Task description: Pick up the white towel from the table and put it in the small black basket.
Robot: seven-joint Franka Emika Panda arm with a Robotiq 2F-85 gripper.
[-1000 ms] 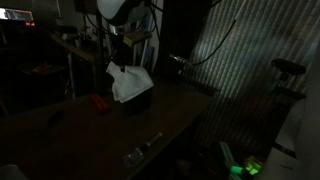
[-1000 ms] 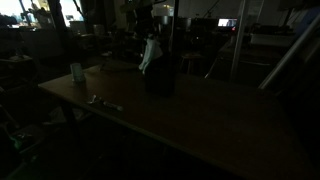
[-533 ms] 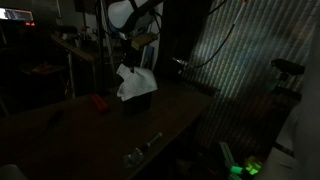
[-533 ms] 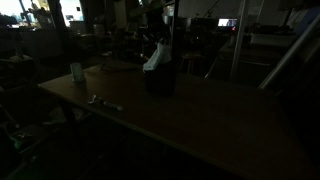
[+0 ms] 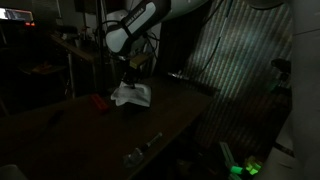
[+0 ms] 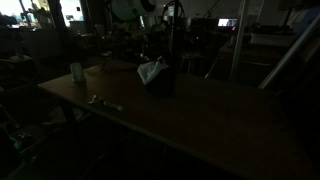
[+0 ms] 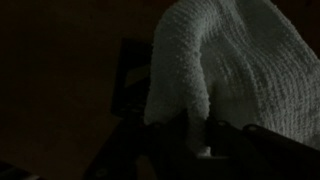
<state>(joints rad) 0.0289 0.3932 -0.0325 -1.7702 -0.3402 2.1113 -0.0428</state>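
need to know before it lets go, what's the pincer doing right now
pincer: closed on the white towel, which is bunched at the top of the small black basket

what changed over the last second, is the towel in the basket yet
The arm came down and lowered the white terry-cloth towel from hanging above the small black boxy basket to its opening, where it lies bunched on top. The gripper is still shut on the towel; nothing was let go. The basket, the small red object and the pale cup on the long dark brown wooden table stayed put.
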